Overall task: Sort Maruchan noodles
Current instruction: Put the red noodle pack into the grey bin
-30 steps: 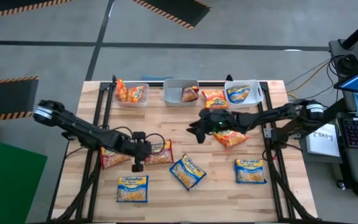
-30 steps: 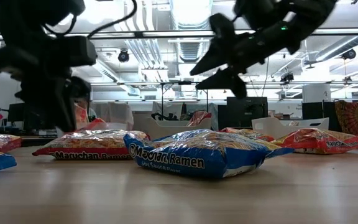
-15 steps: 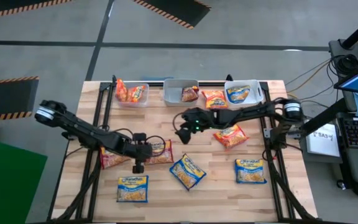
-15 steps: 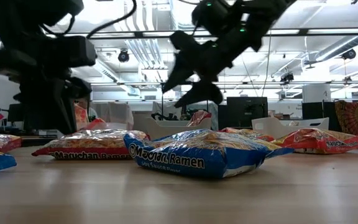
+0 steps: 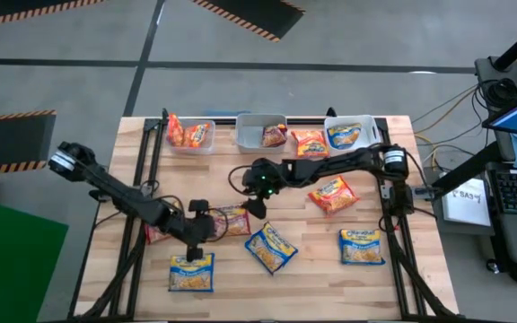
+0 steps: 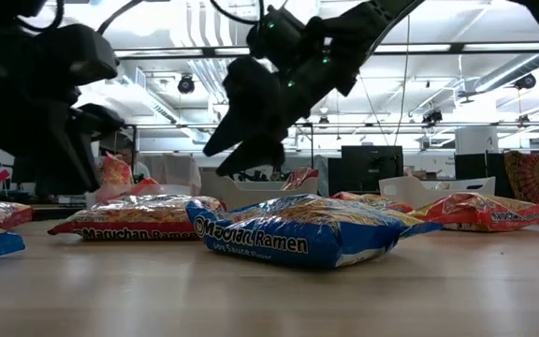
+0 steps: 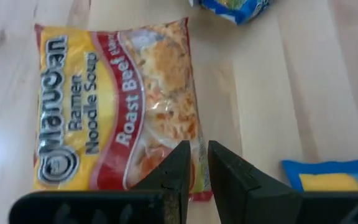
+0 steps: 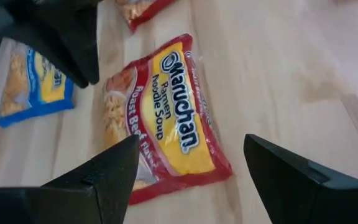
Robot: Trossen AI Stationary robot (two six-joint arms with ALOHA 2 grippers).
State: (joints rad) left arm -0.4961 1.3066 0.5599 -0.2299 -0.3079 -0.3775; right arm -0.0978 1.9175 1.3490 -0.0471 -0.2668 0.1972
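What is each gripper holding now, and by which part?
Nothing. The right gripper hangs open above a red noodle packet; the left gripper is shut and empty.

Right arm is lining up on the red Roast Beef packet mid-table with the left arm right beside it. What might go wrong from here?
1. Collision: the left gripper, fingers shut, hangs right next to the red Roast Beef packet that the open right gripper is above; the arms may clash.
2. Bad pinch: the packet lies flat on the table, so fingers could slide off the crinkly wrapper.
3. The blue packet lies close by and could get nudged.
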